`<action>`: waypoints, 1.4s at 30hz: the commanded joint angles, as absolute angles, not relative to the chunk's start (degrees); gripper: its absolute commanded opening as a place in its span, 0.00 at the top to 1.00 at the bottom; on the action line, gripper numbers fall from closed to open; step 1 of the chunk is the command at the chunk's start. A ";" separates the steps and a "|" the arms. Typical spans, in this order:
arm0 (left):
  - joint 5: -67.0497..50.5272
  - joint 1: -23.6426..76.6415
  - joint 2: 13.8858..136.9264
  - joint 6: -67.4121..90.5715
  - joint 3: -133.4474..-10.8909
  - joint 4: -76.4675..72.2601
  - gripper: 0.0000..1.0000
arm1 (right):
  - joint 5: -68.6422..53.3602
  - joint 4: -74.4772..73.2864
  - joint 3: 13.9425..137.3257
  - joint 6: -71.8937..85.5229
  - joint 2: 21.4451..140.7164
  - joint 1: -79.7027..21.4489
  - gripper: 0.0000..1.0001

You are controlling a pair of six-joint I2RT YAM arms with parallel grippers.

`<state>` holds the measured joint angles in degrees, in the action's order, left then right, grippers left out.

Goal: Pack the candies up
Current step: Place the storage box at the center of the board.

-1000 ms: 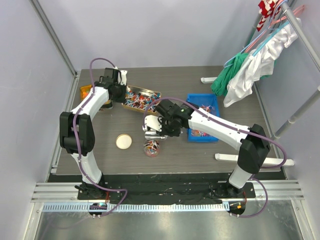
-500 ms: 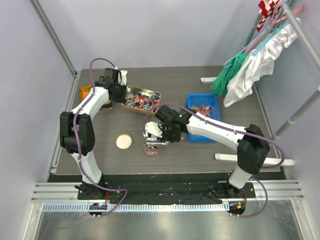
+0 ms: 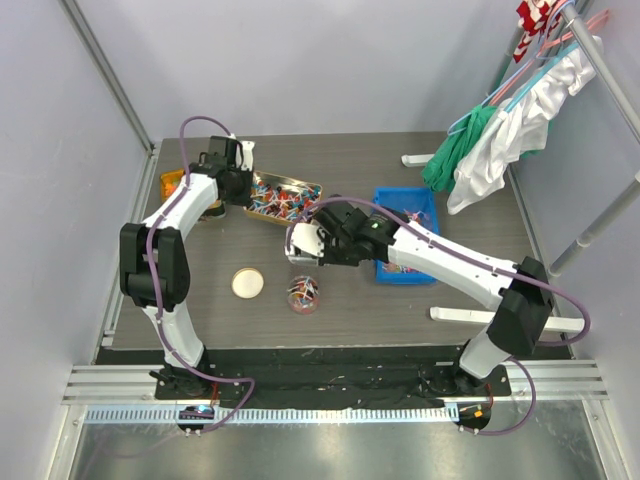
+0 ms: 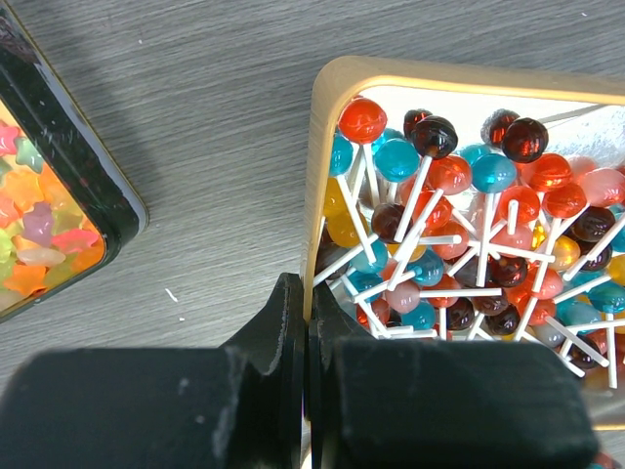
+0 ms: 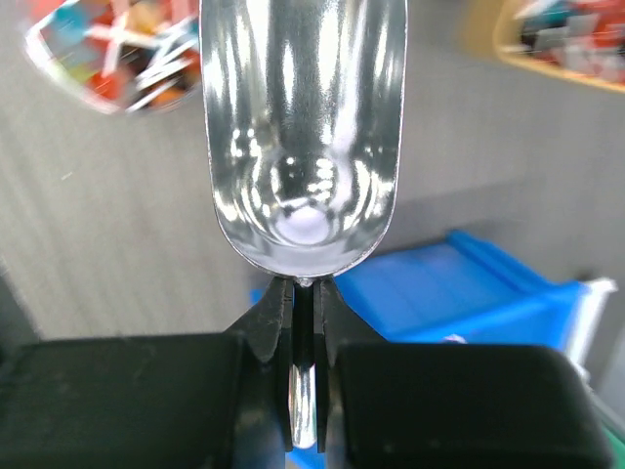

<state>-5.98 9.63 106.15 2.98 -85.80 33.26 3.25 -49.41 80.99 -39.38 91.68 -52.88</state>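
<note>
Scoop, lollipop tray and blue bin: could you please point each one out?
scoop (image 5: 303, 127), right wrist view, middle of its shiny bowl.
lollipop tray (image 4: 320, 195), left wrist view, its left rim.
blue bin (image 3: 405, 192), top view, its far rim.

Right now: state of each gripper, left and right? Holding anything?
Left gripper: closed on the rim of the lollipop tray.
Right gripper: closed on the handle of the metal scoop; the scoop looks empty.

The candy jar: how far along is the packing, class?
Done: the jar holds some candies. In hand: the right pincer grips an empty scoop; the left pincer clamps the lollipop tray's rim. Left: likely more scooping; the lid lies beside the jar.
</note>
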 commanded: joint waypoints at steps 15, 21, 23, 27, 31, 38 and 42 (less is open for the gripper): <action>-5.89 7.91 119.07 3.08 -100.89 36.82 1.00 | 12.04 -35.77 80.42 -33.93 85.60 -47.73 0.99; -6.42 7.91 125.50 4.57 -109.24 38.84 1.00 | 12.57 -31.47 77.00 -29.72 88.15 -45.36 0.99; -6.42 7.73 128.31 5.71 -112.65 39.72 1.00 | 13.44 -29.45 76.90 -28.48 90.17 -44.83 0.99; -6.42 7.12 132.01 7.47 -117.15 40.34 1.00 | 15.47 -26.28 77.69 -25.84 93.16 -43.77 0.99; -6.24 6.24 135.69 8.44 -120.76 41.39 1.00 | 17.48 -23.74 79.62 -23.12 96.23 -42.28 0.99; -6.59 3.17 142.54 10.89 -129.54 44.73 0.99 | 18.46 -20.74 81.91 -18.73 102.47 -40.87 0.99; -7.99 2.02 144.49 10.64 -133.07 45.62 0.80 | 18.99 -19.25 83.40 -17.40 107.03 -40.26 0.99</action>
<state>-5.06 3.64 143.20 9.08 -128.99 44.82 17.43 -24.08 79.64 -20.95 104.14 -40.80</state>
